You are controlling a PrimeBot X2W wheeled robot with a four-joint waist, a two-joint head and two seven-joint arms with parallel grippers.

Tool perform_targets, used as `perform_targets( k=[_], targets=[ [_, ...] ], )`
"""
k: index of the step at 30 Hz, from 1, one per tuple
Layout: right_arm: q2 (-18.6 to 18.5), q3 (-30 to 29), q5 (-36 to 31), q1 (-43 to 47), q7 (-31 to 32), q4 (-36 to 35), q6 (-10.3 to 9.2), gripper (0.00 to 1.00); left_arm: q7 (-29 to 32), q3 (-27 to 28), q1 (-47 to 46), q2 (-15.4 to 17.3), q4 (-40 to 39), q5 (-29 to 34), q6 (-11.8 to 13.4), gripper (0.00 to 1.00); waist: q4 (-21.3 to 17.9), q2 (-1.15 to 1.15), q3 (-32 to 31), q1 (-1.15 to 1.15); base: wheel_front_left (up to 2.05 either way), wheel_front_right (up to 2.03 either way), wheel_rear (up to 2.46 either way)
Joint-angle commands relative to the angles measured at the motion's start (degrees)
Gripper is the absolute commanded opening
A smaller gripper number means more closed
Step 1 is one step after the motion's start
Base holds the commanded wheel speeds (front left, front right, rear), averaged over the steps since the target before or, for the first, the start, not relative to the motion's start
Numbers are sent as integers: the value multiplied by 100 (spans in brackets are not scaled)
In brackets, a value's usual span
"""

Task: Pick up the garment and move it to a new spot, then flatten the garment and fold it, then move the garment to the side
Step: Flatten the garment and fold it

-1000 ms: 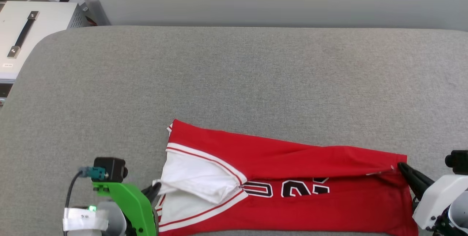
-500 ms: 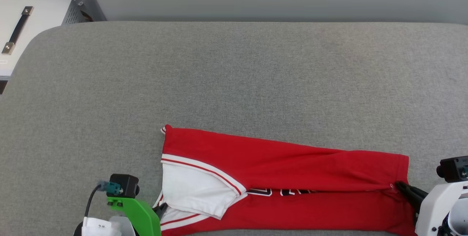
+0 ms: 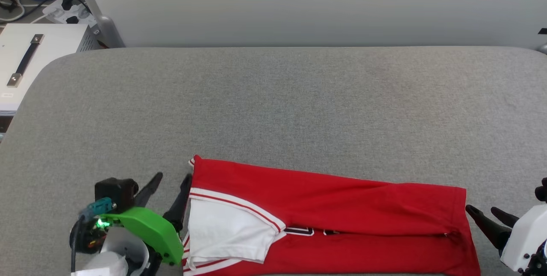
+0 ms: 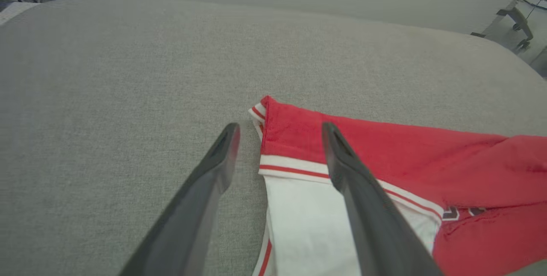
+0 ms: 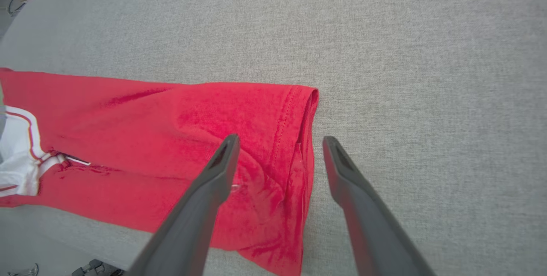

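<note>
Soft, even light falls from overhead in the head view, leaving the grey table [image 3: 273, 96] bright and flat, free of glare, with a thin shadow under the shirt [image 3: 333, 199] at 6 o'clock. In the left wrist view a wide lens bows the table's far edge at 12 o'clock, where the background turns hazy, and the left gripper [image 4: 280, 126] goes soft toward 6 o'clock. The right wrist view is crisp on the weave, the red strongly saturated, the right gripper [image 5: 280, 137] blurring toward 6 o'clock.
</note>
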Motion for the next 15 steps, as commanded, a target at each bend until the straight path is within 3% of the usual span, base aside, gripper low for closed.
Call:
perform_targets(
  k=[1, 7, 15],
  targets=[
    [181, -169, 39, 62, 122, -15, -4, 100, -244, 44, -155, -16, -41, 160, 3, 100, 23, 0, 32, 0, 0, 0, 0],
    [898, -931, -215, 2, 649, 77, -4, 100, -1184, 136, -323, -34, 37, 800, 59, 100, 112, 0, 195, 0, 0, 0, 0],
    [1453, -1618, -968, -204, 1223, 301, -4, 100, -1362, 573, -282, -312, 20, 1514, -26, 100, 261, 0, 486, 0, 0, 0, 0]
  ],
)
